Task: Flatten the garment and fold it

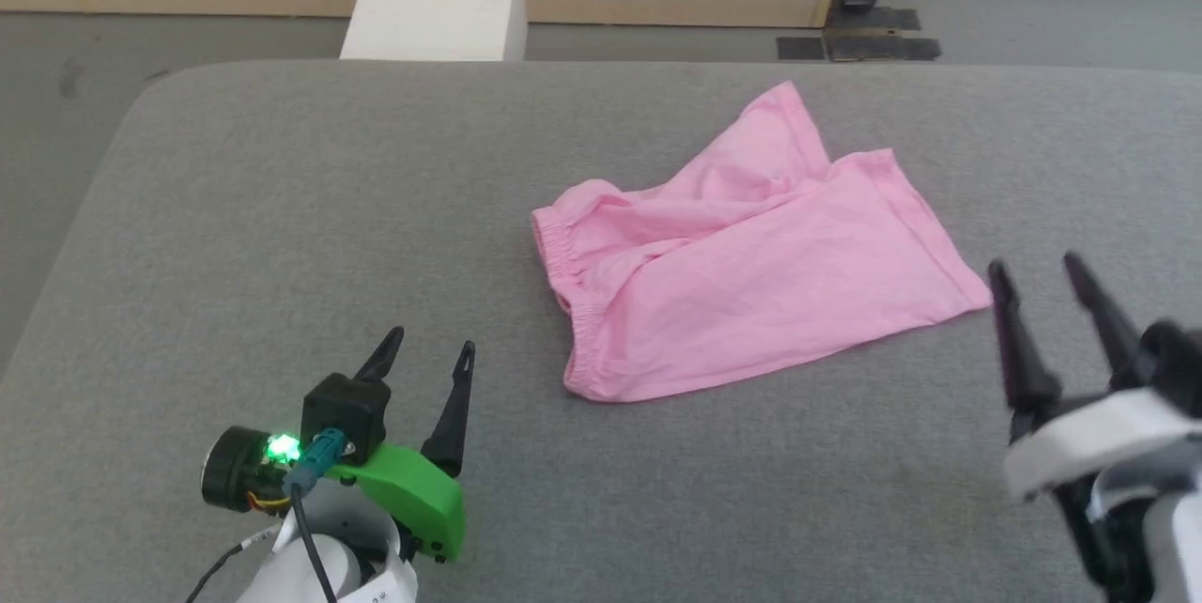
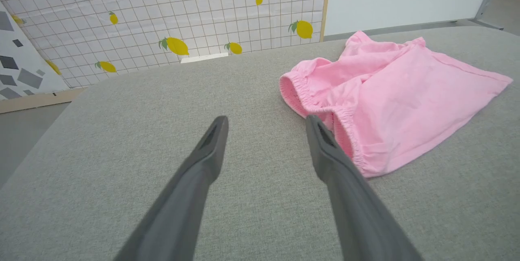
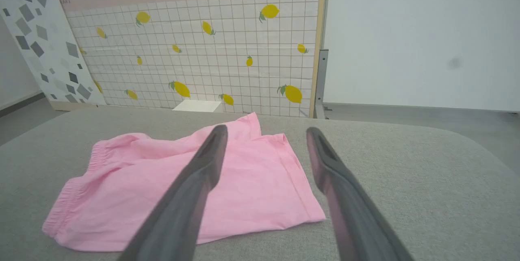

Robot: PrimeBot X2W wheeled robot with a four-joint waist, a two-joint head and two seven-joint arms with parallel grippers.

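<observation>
I am holding both end effectors wide and empty over the pad (image 1: 282, 208). The shorts (image 1: 751, 274) are lying ahead-right of my left end effector (image 1: 433, 340) and ahead-left of my right end effector (image 1: 1033, 263), which is nearer, just beside a leg hem (image 1: 972, 298). Their long axis is running waistband (image 2: 308, 98) to hems, left to right. My left wrist view is showing the waistband bunched and gaping, while my right wrist view is showing the near leg lying smooth.
</observation>
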